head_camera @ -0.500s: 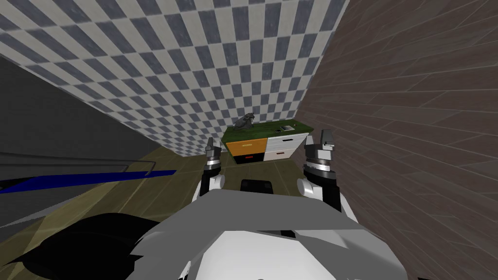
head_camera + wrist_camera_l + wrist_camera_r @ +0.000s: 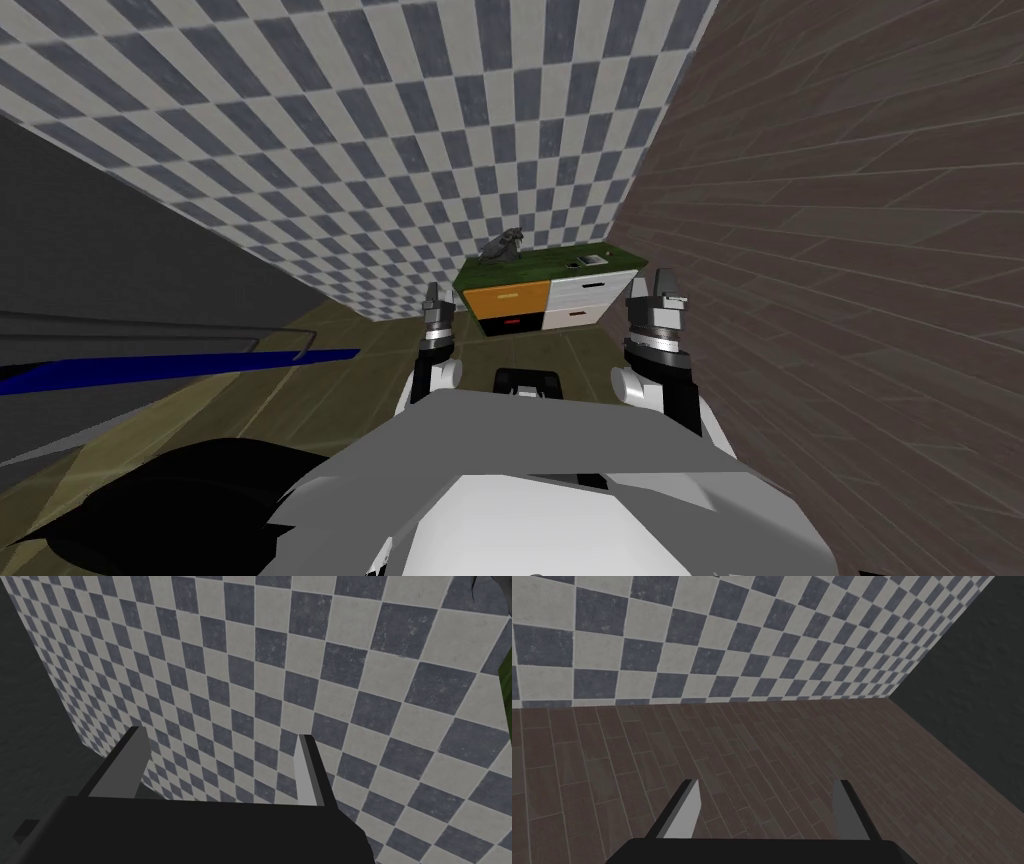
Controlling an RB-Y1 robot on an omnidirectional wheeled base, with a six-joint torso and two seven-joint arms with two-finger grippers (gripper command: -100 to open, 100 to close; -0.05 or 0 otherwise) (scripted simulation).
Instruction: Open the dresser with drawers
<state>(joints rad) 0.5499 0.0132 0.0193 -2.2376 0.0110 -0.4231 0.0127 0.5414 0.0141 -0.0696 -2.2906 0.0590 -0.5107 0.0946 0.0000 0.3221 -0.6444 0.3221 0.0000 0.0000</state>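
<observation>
Jaws parted, left and right; dresser (image 2: pixel 560 295) well ahead, green-topped.

Your views: flat, even light, rather dim; sharp throughout. Head view rolled, walls (image 2: pixel 400 120) splaying toward corners.

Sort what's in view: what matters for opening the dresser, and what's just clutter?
For the job:
dresser
orange drawer front
left gripper, open
right gripper, open

Lying about:
dark grey object on the dresser top
small pale item, also on top
blue bar, far left
</observation>
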